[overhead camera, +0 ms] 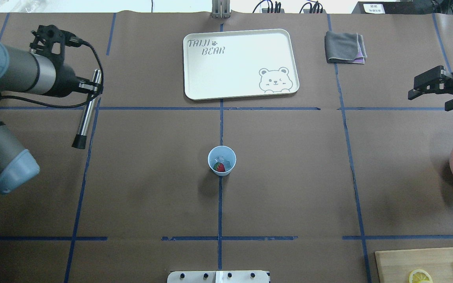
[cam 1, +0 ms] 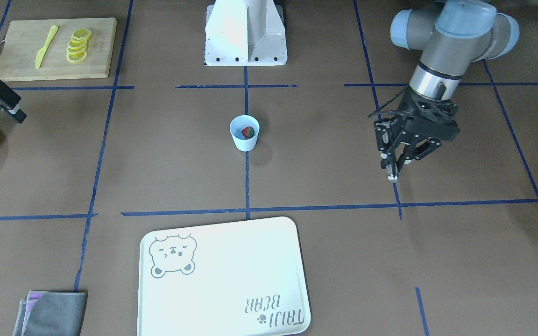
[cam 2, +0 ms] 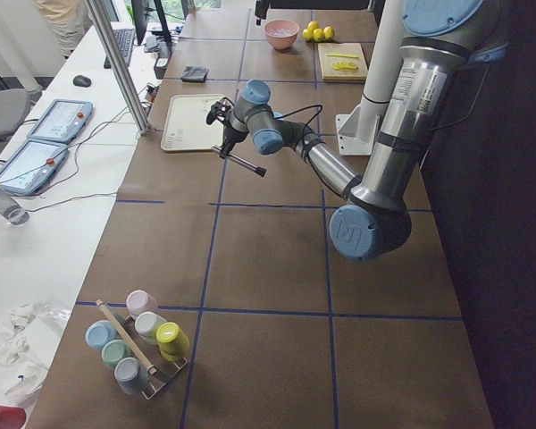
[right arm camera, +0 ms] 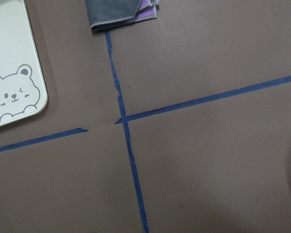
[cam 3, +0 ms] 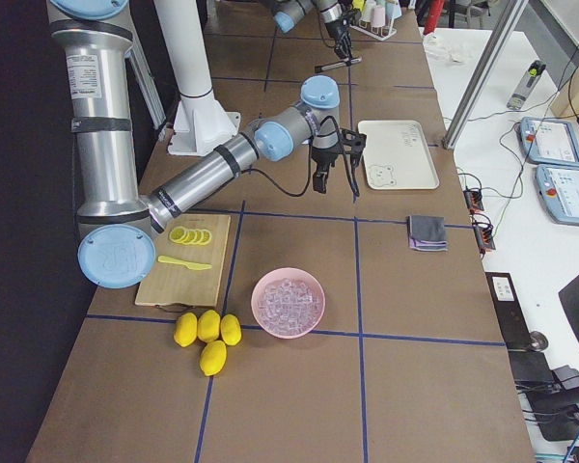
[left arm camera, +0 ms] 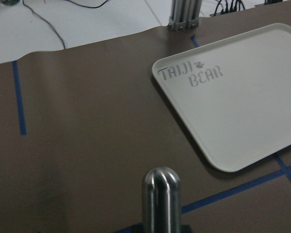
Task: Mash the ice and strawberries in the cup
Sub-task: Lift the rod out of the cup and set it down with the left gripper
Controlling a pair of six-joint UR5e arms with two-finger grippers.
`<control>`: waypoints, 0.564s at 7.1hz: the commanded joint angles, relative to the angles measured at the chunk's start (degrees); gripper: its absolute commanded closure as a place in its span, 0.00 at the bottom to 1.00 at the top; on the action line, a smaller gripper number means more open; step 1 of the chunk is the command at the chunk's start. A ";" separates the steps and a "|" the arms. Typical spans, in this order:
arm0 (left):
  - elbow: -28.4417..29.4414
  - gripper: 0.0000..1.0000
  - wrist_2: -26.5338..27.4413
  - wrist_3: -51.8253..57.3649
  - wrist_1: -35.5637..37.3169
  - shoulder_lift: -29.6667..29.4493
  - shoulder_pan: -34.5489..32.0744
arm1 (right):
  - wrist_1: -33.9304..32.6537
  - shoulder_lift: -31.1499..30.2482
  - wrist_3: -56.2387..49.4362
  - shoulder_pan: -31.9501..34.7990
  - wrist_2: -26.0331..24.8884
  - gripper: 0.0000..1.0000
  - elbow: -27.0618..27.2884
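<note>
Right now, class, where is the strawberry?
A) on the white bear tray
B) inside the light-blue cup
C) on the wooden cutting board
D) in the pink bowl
B: the red strawberry lies inside the light-blue cup at the middle of the table, seen through the cup's open mouth in both the front-facing and overhead views.

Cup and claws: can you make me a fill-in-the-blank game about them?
1. The strawberry sits inside the ___.
2. The left claw holds a long metal ___.
3. The lemon slices lie on the wooden ___.
4. The tray has a drawing of a ___.
Missing words: cup; rod; board; bear.
</note>
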 commanded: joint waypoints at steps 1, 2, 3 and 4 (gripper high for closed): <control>0.70 1.00 -8.42 9.43 0.21 10.78 -6.77 | -0.22 -1.35 -7.43 2.95 0.21 0.00 -1.66; 2.54 1.00 -9.33 9.64 1.42 13.52 -7.85 | -1.43 -1.45 -10.51 4.27 0.21 0.00 -2.10; 4.73 1.00 -9.94 9.99 3.09 14.85 -9.33 | -4.32 -1.45 -16.11 6.46 0.21 0.00 -2.54; 9.01 1.00 -11.43 12.60 5.11 14.87 -10.48 | -7.22 -1.36 -20.95 8.31 0.21 0.00 -2.63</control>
